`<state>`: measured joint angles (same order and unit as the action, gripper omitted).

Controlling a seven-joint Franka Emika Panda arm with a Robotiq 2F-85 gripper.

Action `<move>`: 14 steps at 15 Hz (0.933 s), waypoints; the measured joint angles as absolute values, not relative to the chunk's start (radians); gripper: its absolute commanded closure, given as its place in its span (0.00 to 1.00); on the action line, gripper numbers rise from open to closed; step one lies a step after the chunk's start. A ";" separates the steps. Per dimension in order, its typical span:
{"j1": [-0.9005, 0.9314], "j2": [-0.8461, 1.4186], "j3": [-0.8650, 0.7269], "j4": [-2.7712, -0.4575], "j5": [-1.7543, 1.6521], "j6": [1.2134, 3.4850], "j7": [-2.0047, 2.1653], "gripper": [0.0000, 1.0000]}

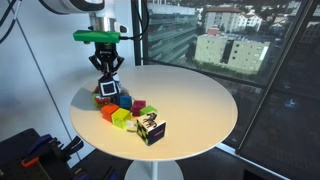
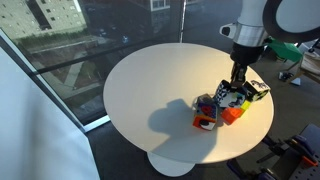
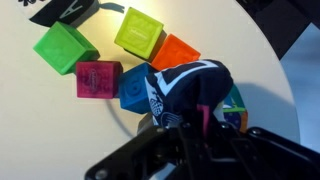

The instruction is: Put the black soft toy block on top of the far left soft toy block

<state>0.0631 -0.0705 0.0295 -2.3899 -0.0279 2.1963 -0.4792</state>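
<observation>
My gripper (image 1: pixel 105 78) is shut on the black soft toy block (image 1: pixel 106 88), whose pale square panel faces the camera, and holds it just above the cluster of cubes at the table's left side. In the wrist view the black block (image 3: pixel 190 85) fills the space between the fingers (image 3: pixel 195 125). A green cube with a red patch (image 3: pixel 238 108) peeks out right beside and below it, mostly hidden. In an exterior view the gripper (image 2: pixel 236 92) hangs over the cubes, with a red cube (image 2: pixel 205 121) at the near end of the row.
The round white table (image 1: pixel 195 95) holds other soft cubes: green (image 3: pixel 62 47), lime (image 3: pixel 138 30), orange (image 3: pixel 175 50), magenta (image 3: pixel 98 78) and blue (image 3: pixel 133 90). A black-and-white patterned cube (image 1: pixel 152 130) stands near the front edge. The table edge is close to the cluster.
</observation>
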 measured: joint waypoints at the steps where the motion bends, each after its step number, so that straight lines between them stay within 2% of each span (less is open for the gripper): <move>1: 0.071 -0.076 0.034 -2.399 -0.024 2.196 -0.487 0.93; 14: 0.142 -0.102 0.074 -2.434 0.115 2.223 -0.490 0.94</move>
<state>0.1416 -0.1022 0.0739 -2.4338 0.1150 2.2227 -0.4898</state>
